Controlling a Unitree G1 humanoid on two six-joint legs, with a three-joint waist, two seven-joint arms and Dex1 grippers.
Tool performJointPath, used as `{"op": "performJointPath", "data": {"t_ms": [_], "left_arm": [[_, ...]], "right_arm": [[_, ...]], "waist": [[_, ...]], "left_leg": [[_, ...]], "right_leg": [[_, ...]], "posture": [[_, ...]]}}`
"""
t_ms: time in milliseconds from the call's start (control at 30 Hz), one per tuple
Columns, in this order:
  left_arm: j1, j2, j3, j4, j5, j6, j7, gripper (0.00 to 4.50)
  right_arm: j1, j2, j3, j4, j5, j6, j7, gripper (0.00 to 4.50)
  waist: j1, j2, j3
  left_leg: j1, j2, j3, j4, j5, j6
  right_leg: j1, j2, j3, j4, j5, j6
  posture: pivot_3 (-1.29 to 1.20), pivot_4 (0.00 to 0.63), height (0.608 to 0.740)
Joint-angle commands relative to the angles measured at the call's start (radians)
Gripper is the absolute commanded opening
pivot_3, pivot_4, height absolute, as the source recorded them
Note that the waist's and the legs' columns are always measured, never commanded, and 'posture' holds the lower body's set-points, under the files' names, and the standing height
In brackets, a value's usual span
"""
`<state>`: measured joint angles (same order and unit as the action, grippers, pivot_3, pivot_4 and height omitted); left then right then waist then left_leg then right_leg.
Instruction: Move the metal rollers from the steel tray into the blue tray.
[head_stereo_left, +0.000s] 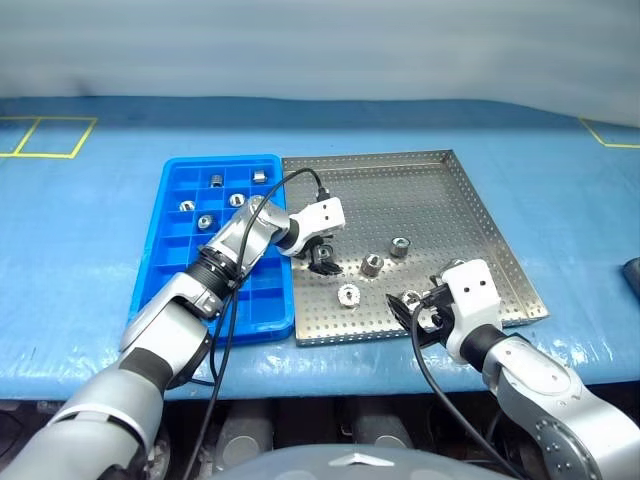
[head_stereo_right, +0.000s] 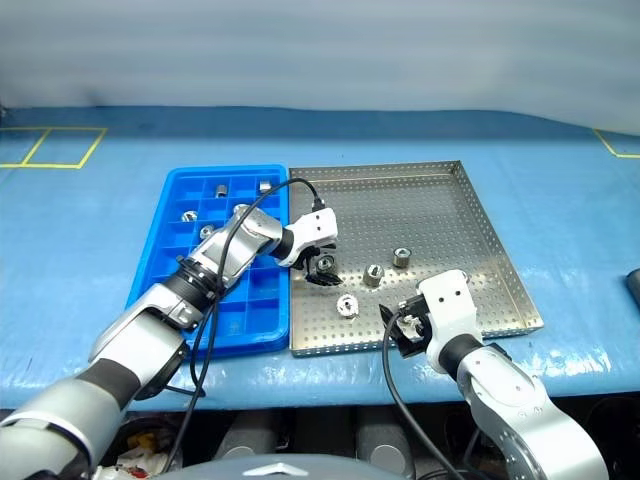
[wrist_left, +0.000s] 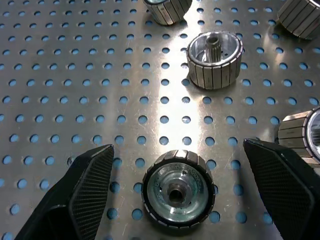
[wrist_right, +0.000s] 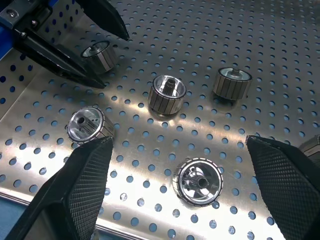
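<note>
My left gripper (head_stereo_left: 323, 262) straddles a roller (wrist_left: 178, 188) on the steel tray (head_stereo_left: 470, 210), jaws spread. My right gripper (wrist_right: 182, 187) hangs spread over another near the tray's near edge. Blue tray (head_stereo_left: 170, 245) sits left.

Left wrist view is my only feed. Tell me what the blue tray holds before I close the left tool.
Observer: The blue tray holds five metal rollers, all in its far compartments.
Operator: Report the right tool.
Observer: The right tool is open, low over the near edge of the steel tray, with one roller lying below its gap.
Operator: Place the left tool against the blue tray.
Observer: The left tool hangs over the steel tray, close to the side that adjoins the blue tray.
</note>
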<state>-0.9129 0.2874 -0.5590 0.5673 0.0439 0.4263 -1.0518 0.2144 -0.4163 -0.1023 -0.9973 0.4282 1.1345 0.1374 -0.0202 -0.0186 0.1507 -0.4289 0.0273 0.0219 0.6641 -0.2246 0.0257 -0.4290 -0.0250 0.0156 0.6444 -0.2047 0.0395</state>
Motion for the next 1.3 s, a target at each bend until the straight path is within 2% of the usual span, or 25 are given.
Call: {"op": "performJointPath", "data": {"t_ms": [33, 133, 200, 367, 533, 700, 867, 967, 1133, 1300], "left_arm": [[-0.025, 0.009, -0.002, 0.012, 0.051, -0.033, -0.013, 3.11], [-0.018, 0.01, 0.005, 0.002, 0.062, -0.035, -0.03, 2.14], [-0.016, 0.014, 0.006, -0.005, 0.071, -0.039, -0.036, 1.69], [-0.001, 0.014, 0.057, -0.064, 0.051, -0.018, -0.025, 1.69], [0.04, -0.027, 0.261, -0.195, -0.067, 0.078, 0.115, 1.69], [0.166, -0.033, 0.442, -0.422, -0.144, 0.18, 0.281, 1.69], [0.327, -0.012, 0.518, -0.676, -0.085, 0.239, 0.504, 1.69], [0.425, -0.042, 0.59, -0.814, -0.063, 0.287, 0.655, 1.69], [0.536, -0.059, 0.618, -0.94, -0.003, 0.315, 0.81, 1.69], [0.648, -0.037, 0.581, -1.006, 0.108, 0.311, 0.926, 1.69]], "right_arm": [[-0.004, 0.006, -0.01, -0.038, -0.009, -0.025, -0.006, 4.5], [-0.012, 0.004, -0.006, -0.033, -0.01, -0.026, -0.005, 4.5], [-0.02, 0.002, -0.004, -0.029, -0.01, -0.027, -0.002, 4.5], [-0.033, -0.003, 0.001, -0.023, -0.011, -0.025, 0.003, 4.5], [-0.062, 0.0, 0.022, -0.017, -0.014, -0.024, 0.006, 4.5], [-0.135, 0.01, 0.094, 0.017, -0.025, -0.035, 0.005, 4.5], [-0.24, 0.008, 0.202, 0.079, -0.037, -0.081, 0.043, 4.5], [-0.304, 0.002, 0.264, 0.124, -0.047, -0.12, 0.077, 4.5], [-0.358, -0.007, 0.312, 0.183, -0.057, -0.153, 0.118, 4.5], [-0.392, -0.011, 0.348, 0.229, -0.063, -0.182, 0.163, 4.5]], "waist": [[-0.002, 0.0, 0.0], [-0.004, 0.0, 0.0], [-0.004, 0.0, 0.0], [-0.005, 0.0, 0.0], [-0.003, 0.0, 0.0], [-0.006, 0.0, 0.0], [0.006, 0.0, 0.0], [0.015, 0.0, 0.0], [0.053, 0.0, 0.0], [0.082, 0.0, 0.0]], "left_leg": [[0.0, 0.0, 0.0, 0.0, 0.0, 0.0], [0.0, 0.0, 0.0, 0.0, 0.0, 0.0], [0.0, 0.0, 0.0, 0.0, 0.0, 0.0], [0.0, 0.0, 0.0, 0.0, 0.0, 0.0], [0.0, 0.001, 0.0, 0.0, 0.0, 0.0], [0.001, 0.002, 0.001, 0.0, 0.0, 0.0], [0.002, 0.001, 0.0, 0.0, 0.0, 0.0], [0.002, 0.001, 0.0, 0.0, 0.0, 0.0], [0.002, 0.001, 0.0, 0.0, 0.0, 0.001], [0.002, 0.0, 0.0, 0.0, 0.001, 0.001]], "right_leg": [[0.0, 0.0, 0.0, 0.0, 0.0, 0.0], [0.0, 0.0, 0.0, 0.0, 0.0, 0.0], [0.0, 0.0, 0.0, 0.0, 0.0, 0.0], [0.0, 0.0, 0.0, 0.0, 0.0, 0.0], [-0.001, 0.0, 0.001, 0.0, 0.0, 0.0], [0.0, 0.0, 0.002, 0.0, 0.002, 0.003], [0.001, 0.001, 0.002, 0.001, 0.004, 0.007], [0.001, 0.0, 0.002, 0.001, 0.005, 0.007], [0.002, -0.001, 0.002, 0.0, 0.006, 0.009], [0.002, -0.001, 0.001, 0.0, 0.005, 0.008]], "posture": [[-0.06, 0.15, 0.74], [-0.06, 0.15, 0.74], [-0.06, 0.15, 0.74], [-0.04, 0.15, 0.74], [-0.03, 0.15, 0.74], [0.02, 0.15, 0.74], [0.08, 0.15, 0.74], [0.11, 0.15, 0.74], [0.19, 0.15, 0.74], [0.25, 0.15, 0.74]]}}
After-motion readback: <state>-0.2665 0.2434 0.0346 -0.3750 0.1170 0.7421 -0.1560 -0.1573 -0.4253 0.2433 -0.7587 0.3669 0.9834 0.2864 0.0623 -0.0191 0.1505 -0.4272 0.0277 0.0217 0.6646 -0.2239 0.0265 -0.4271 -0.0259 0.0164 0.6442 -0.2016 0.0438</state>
